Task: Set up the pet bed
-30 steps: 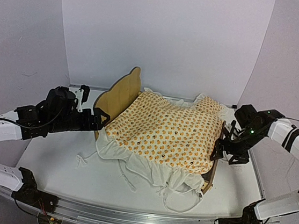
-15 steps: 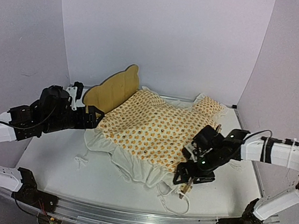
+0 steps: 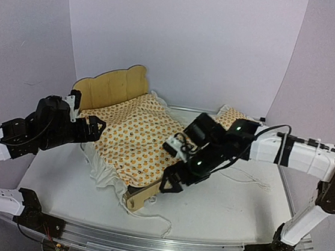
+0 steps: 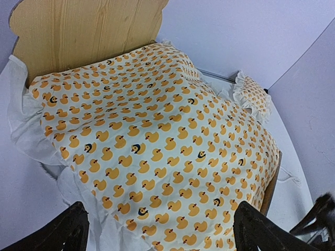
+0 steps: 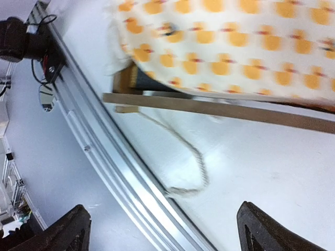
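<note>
On the white table, near its middle, the small light plywood pet bed is sitting askew, its scalloped headboard facing the back left and its low footboard pointing toward the near edge. Orange duck-print bedding with a white ruffle is covering the frame, and a small matching pillow is lying just beyond its far right side. The left gripper is hovering beside the bed's left edge, jaws spread wide and empty. The right gripper is hanging close by the footboard, jaws likewise gaping; whether it is touching the wood cannot be told. A thin white cord is trailing on the table there.
</note>
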Controlling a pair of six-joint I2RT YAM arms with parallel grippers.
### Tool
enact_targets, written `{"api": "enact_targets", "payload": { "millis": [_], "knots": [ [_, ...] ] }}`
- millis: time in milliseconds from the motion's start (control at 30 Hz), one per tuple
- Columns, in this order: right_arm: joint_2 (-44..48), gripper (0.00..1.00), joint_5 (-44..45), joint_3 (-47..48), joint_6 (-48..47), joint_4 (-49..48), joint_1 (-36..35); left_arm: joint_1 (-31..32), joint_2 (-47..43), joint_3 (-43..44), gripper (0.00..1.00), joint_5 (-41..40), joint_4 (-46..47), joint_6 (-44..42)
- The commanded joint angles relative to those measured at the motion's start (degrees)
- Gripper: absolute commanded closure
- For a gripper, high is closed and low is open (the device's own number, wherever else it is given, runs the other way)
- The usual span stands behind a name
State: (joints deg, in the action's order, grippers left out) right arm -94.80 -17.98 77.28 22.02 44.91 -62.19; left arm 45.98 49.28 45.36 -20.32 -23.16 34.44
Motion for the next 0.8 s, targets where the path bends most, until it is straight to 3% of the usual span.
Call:
{"api": "enact_targets", "payload": {
  "millis": [0, 100, 167, 300, 467, 567, 633, 767],
  "knots": [
    [7.9, 0.02, 1.8, -1.3, -6.1, 11.6, 15.2, -2.8, -1.1, 0.2, 0.03, -0.9, -1.1, 0.3],
    [6.1, 0.02, -3.0, 0.8, -5.2, 11.6, 26.3, -9.4, -1.0, -1.7, 0.01, 3.4, -1.2, 2.8],
    [0.7, 0.02, -9.0, 4.7, -2.1, 7.9, 34.2, -19.3, -0.2, -4.3, 0.01, 9.7, -0.2, 6.7],
    [-9.5, 0.02, -14.9, 11.7, 3.1, 4.2, 40.8, -25.0, 0.5, -9.4, 0.01, 14.2, 7.0, 11.8],
    [-19.8, 0.04, -21.9, 21.2, -0.3, 2.7, 42.4, -26.1, 5.6, -14.9, 0.04, 22.5, 21.2, 14.1],
    [-24.1, 0.10, -25.8, 23.8, -0.9, 2.6, 42.3, -26.1, 9.9, -16.4, 0.04, 22.5, 27.0, 13.1],
    [-24.7, 0.13, -28.1, 22.2, 0.2, 1.0, 42.1, -26.1, 13.3, -16.0, 0.04, 22.0, 29.1, 11.7],
    [-19.4, 0.16, -30.3, 9.9, 4.0, -7.1, 40.0, -26.1, 20.1, -13.6, 0.05, 23.1, 30.9, 9.8]
  ]
}}
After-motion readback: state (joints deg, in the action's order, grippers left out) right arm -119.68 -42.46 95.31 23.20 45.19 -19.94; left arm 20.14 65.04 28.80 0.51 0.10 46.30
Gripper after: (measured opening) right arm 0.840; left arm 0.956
